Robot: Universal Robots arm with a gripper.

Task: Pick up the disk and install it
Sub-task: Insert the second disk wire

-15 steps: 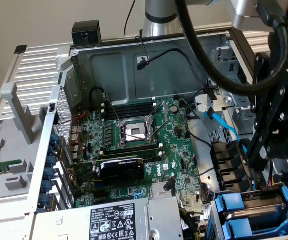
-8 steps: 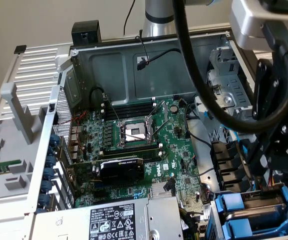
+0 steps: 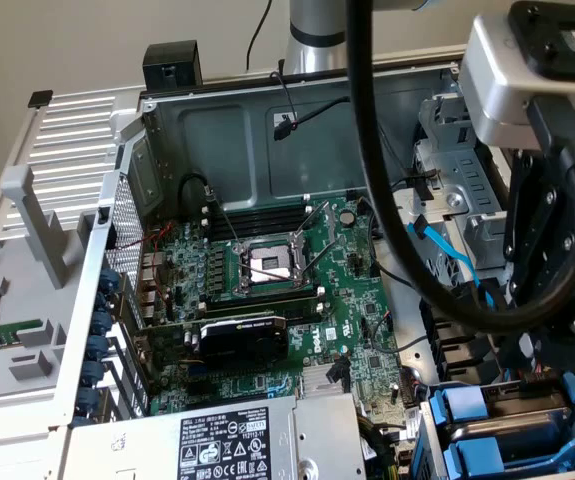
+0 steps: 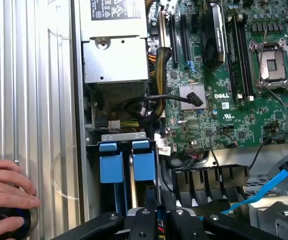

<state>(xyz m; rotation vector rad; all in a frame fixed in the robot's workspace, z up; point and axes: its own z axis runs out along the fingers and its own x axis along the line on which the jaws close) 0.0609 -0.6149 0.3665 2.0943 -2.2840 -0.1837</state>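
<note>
**Gripper low over the drive bay, two blue carriers just ahead of the jaws**

Wrist view: gripper (image 4: 154, 212) sits at the edge of the drive bay, black fingers (image 4: 145, 220) drawn nearly together. Whether they pinch anything, cannot tell — the tips are hidden among the black linkage.

Directly ahead of the jaws, two blue-carrier drives stand side by side on edge in the bay. The disk (image 4: 144, 162) is the one in line with the jaws, its blue tab just beyond the fingertips; contact can't be confirmed. The other blue carrier (image 4: 110, 162) sits just beside it, off to one side of the jaws.

Further out past the carriers: grey power supply box (image 4: 114, 50), then the green motherboard (image 4: 224, 110) off to the other side. A blue SATA cable (image 4: 264, 187) runs beside the jaws, near the black fan bracket (image 4: 211, 175).

A person's hand (image 4: 6, 192) rests on the ribbed metal table beside the case, well apart from the jaws, over a black round object.

Exterior view: the arm's wrist (image 3: 557, 200) hangs over the bay; blue carriers (image 3: 497, 430) below it.
</note>
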